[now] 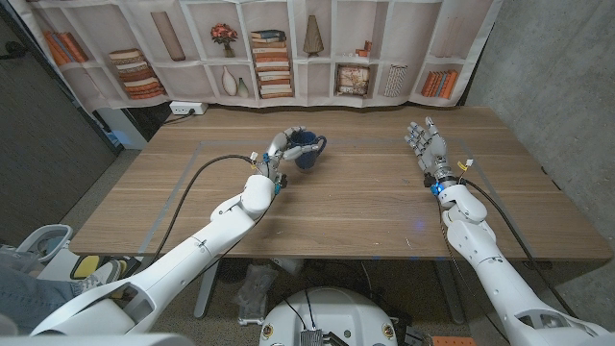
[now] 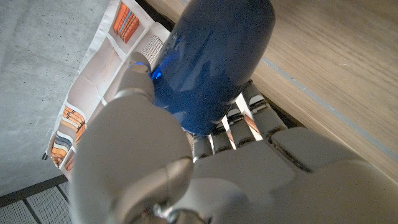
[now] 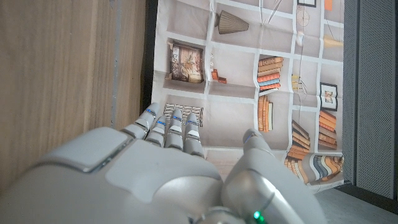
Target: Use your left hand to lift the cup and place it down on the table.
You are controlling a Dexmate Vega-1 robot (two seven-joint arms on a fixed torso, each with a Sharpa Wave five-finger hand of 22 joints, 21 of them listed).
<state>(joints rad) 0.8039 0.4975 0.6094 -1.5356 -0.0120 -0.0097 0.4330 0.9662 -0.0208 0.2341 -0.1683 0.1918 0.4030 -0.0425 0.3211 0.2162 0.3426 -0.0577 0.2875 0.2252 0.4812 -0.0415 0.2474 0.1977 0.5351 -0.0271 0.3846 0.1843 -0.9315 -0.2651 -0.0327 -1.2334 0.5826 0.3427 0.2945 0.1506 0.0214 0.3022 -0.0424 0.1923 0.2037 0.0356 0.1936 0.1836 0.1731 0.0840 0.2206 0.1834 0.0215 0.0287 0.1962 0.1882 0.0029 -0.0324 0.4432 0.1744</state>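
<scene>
A dark blue cup (image 1: 307,150) with a handle is at the middle of the wooden table (image 1: 365,207), toward the far side, tilted in my left hand (image 1: 282,152). That hand's fingers wrap the cup's left side. Seen from the left wrist, the cup (image 2: 214,59) fills the space above my left hand (image 2: 186,168), with fingers (image 2: 239,121) pressed under its body and the thumb along its side. Whether its base touches the table I cannot tell. My right hand (image 1: 425,142) stands at the far right of the table, fingers spread and nothing in it; the same hand (image 3: 168,168) appears from its own wrist.
A printed bookshelf backdrop (image 1: 279,48) hangs behind the table's far edge. A white power strip (image 1: 188,109) lies at the far left corner. Black cables (image 1: 207,168) run along both forearms over the tabletop.
</scene>
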